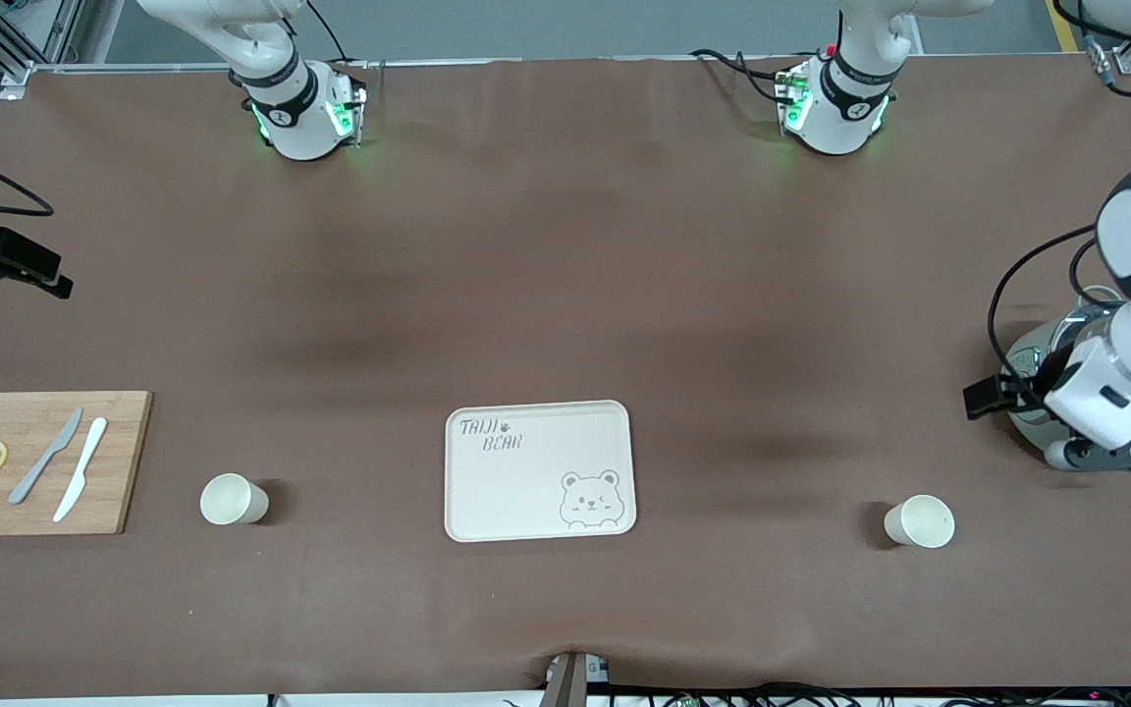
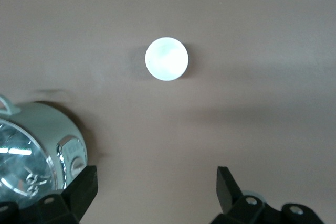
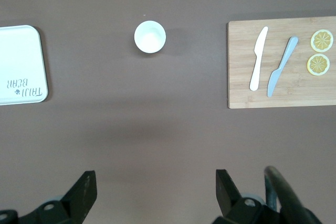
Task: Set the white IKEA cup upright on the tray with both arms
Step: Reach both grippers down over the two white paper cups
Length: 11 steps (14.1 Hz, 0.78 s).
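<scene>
The cream tray (image 1: 538,471), printed "TAIJI BEAR" with a bear face, lies in the middle of the table with nothing on it; its edge shows in the right wrist view (image 3: 21,64). One white cup (image 1: 232,499) stands between the tray and the cutting board, also in the right wrist view (image 3: 150,36). A second white cup (image 1: 919,520) stands toward the left arm's end, also in the left wrist view (image 2: 166,59). My left gripper (image 2: 157,192) is open and empty, high over bare table beside a round silver object. My right gripper (image 3: 156,195) is open and empty, high over bare table.
A wooden cutting board (image 1: 40,462) with two knives and two lemon slices lies at the right arm's end. A round silver-and-glass object (image 1: 1051,358) sits under the left arm's hand (image 1: 1115,388) and also shows in the left wrist view (image 2: 31,150).
</scene>
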{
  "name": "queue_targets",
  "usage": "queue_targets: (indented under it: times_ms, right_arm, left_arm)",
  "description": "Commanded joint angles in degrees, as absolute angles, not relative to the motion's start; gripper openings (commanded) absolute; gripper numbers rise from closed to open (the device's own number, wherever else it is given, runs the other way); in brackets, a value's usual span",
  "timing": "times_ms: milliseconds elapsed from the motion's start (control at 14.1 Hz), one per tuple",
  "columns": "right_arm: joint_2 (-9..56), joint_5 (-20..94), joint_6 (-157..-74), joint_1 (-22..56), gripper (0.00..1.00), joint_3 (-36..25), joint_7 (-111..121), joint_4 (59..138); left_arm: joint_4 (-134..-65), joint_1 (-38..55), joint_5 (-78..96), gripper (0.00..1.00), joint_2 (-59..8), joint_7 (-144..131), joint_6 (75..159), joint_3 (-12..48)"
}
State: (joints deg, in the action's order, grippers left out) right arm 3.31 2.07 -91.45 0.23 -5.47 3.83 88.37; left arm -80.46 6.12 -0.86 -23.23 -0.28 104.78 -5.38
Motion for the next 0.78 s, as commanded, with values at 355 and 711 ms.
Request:
queue_targets:
  times_ms: [355, 711]
  right_arm:
    - [14.1, 1.8, -103.2, 0.6, 1.00, -4.9, 5.1, 86.7]
    - [20.4, 2.0, -110.8, 1.8, 1.00, -4.8, 5.4, 86.7]
  left_arm:
    - [-80.2, 1.9, -2.2, 1.00, -31.1, 0.7, 116.2, -5.3]
    - [-80.1, 1.3, -1.8, 1.00, -37.5, 0.7, 124.8, -5.2]
